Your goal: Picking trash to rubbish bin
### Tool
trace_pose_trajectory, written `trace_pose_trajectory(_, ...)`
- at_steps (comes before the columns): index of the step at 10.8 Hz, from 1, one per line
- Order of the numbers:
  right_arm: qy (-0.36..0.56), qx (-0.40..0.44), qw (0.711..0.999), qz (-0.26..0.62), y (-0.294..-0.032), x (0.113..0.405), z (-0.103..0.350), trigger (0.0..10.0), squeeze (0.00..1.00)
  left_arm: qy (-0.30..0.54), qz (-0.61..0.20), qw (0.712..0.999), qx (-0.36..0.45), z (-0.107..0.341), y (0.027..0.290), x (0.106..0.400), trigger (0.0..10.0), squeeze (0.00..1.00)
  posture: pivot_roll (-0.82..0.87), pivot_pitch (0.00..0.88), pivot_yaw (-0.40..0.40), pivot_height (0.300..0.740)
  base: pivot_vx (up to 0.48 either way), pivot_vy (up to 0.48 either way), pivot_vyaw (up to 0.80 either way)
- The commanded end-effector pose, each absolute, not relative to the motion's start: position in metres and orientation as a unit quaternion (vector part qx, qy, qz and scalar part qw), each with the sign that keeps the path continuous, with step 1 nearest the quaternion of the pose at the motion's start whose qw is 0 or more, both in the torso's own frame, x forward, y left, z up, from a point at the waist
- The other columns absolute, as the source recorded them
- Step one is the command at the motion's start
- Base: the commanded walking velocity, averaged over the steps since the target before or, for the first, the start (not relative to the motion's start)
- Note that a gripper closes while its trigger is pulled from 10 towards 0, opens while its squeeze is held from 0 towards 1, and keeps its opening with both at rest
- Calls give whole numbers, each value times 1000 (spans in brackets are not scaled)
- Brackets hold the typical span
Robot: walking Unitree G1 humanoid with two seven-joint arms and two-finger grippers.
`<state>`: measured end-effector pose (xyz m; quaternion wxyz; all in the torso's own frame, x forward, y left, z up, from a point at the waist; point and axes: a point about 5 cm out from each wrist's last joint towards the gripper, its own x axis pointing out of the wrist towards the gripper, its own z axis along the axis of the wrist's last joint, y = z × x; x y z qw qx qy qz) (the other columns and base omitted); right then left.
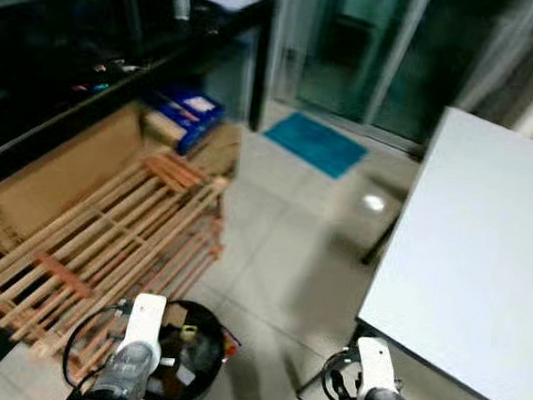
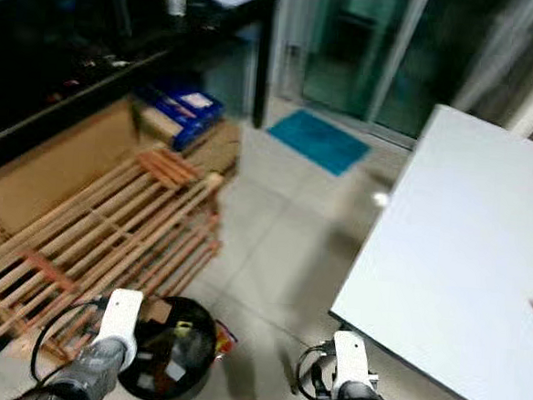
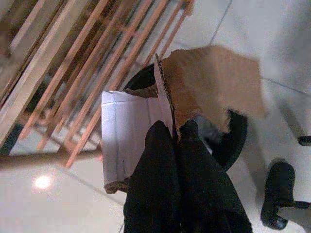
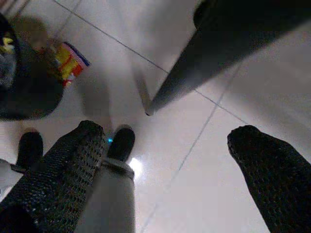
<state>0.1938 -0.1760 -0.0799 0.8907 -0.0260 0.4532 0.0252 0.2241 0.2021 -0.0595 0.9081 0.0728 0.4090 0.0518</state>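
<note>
My left gripper (image 3: 176, 130) is shut on a torn piece of cardboard (image 3: 214, 85), brown on one side and white on the other, and holds it right over the round black rubbish bin (image 1: 196, 351). The bin (image 3: 233, 141) stands on the tile floor beside the wooden slat rack and has scraps of trash in it. A yellow and red wrapper (image 4: 70, 60) lies on the floor against the bin's side. My right gripper (image 4: 170, 145) hangs open over bare floor near a table leg, with nothing between its fingers.
A wooden slat rack (image 1: 108, 239) and flat cardboard boxes (image 1: 58, 176) lie to the left under a dark shelf. A white table (image 1: 482, 261) fills the right side, its dark leg (image 4: 194, 73) near my right gripper. A blue mat (image 1: 314, 142) lies by the far glass door.
</note>
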Motion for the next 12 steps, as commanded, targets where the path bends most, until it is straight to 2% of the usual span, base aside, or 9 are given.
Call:
trace_pose_trajectory(1,462,-25,886,19,-180,188,-83,10000,0,409,47,909,65,-60,196,225,10000,0,14,55,-70,740,0,0,0)
trace_pose_trajectory(2,464,-27,885,19,-181,187,-83,10000,0,408,42,910,64,-60,194,225,10000,0,13,55,-70,740,0,0,0)
trace_pose_trajectory(3,464,-52,884,29,-183,186,-83,10000,0,407,38,911,62,-60,192,226,10000,0,14,53,-70,740,0,0,800)
trace_pose_trajectory(7,470,-55,881,25,-184,183,-85,10000,0,410,28,910,60,-61,190,225,10000,0,12,41,-67,740,0,0,800)
trace_pose_trajectory(8,466,-24,884,20,-182,183,-85,10000,0,414,18,908,62,-62,187,225,10000,0,8,39,-66,740,0,0,0)
trace_pose_trajectory(12,476,-30,879,20,-185,176,-88,10000,0,409,1,911,58,-60,178,229,10000,0,3,67,-78,740,0,0,0)
